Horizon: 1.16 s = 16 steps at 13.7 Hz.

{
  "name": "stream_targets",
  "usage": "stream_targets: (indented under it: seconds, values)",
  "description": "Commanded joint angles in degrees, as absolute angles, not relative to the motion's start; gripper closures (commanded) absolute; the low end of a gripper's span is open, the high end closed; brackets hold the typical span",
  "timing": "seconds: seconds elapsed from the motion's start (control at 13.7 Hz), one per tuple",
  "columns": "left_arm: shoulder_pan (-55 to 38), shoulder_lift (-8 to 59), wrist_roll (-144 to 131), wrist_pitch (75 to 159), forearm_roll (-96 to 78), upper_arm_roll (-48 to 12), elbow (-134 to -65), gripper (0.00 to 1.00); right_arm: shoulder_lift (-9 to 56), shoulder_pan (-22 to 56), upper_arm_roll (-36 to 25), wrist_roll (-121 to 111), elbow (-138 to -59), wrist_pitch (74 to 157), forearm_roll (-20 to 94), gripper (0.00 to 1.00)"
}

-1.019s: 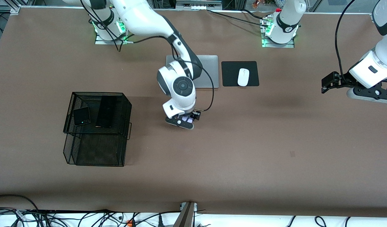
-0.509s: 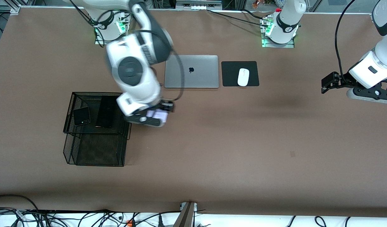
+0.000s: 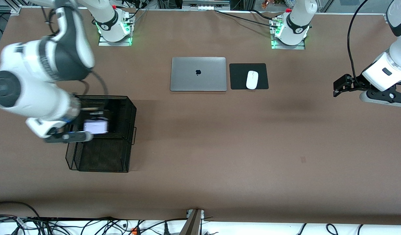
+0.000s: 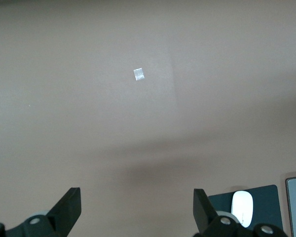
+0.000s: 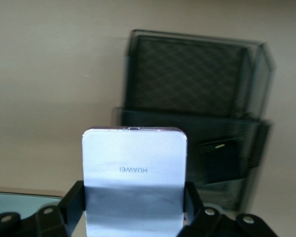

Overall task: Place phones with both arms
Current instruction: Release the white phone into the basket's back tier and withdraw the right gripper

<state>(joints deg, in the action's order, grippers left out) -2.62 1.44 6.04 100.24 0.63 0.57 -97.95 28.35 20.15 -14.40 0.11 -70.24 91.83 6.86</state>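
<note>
My right gripper (image 3: 88,128) is shut on the white/lilac phone (image 3: 97,126) and holds it over the upper tray of the black mesh basket (image 3: 130,107). In the right wrist view the phone (image 5: 134,158) sits between the fingers (image 5: 73,202), with the basket (image 5: 187,74) past it. The small black phone (image 5: 219,160) lies in the upper tray. The long black slab (image 3: 114,109) shows partly beside the held phone. My left gripper (image 3: 339,88) is open and empty over bare table at the left arm's end, where that arm waits; its own view shows it too (image 4: 136,212).
A silver laptop (image 3: 198,74) lies closed at mid-table near the bases, with a white mouse (image 3: 252,79) on a black pad (image 3: 239,76) beside it. The basket's lower tray (image 3: 102,156) juts toward the front camera.
My right arm has swung from mid-table toward its own end, carrying the white/lilac phone to above the basket. The left arm has not moved.
</note>
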Motion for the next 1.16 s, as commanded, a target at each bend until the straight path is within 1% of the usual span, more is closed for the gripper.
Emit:
stream_targets:
  seconds: [0.0, 0.07, 0.36, 0.66, 0.87, 0.95, 1.02, 1.09]
  values:
    - [-3.3, 2.3, 6.2, 99.1, 1.1, 0.9, -96.1, 0.00, 30.4, 14.9, -11.3, -7.6, -71.8, 99.9, 5.2, 0.77]
    - [-3.3, 2.4, 6.2, 99.1, 1.0, 1.0, -96.1, 0.00, 32.2, 13.5, -11.3, -8.6, -71.7, 103.4, 5.3, 0.77]
    - [-3.2, 2.7, 6.2, 99.0, 1.0, 0.9, -95.9, 0.00, 38.6, 12.7, -11.3, -9.0, -71.0, 112.0, 5.3, 0.77]
    - [-2.9, 2.7, 6.2, 98.2, 1.0, 1.0, -95.8, 0.00, 44.5, 12.2, -11.3, -8.2, -71.3, 114.9, 5.8, 0.76]
    - [-2.9, 2.6, 6.2, 98.1, 1.0, 1.1, -95.8, 0.00, 46.2, 12.3, -11.2, -7.8, -72.5, 114.3, 6.1, 0.75]
    - [-2.9, 2.6, 6.2, 98.0, 1.0, 1.1, -95.8, 0.00, 46.2, 12.3, -11.2, -7.8, -73.4, 114.2, 6.2, 0.69]
    - [-2.8, 2.6, 6.2, 97.8, 1.0, 1.1, -95.8, 0.00, 46.2, 12.2, -11.1, -7.8, -73.8, 114.2, 6.6, 0.46]
    - [-2.6, 2.7, 6.2, 97.8, 1.0, 1.1, -95.8, 0.00, 46.1, 12.0, -11.1, -7.9, -73.8, 114.2, 8.9, 0.00]
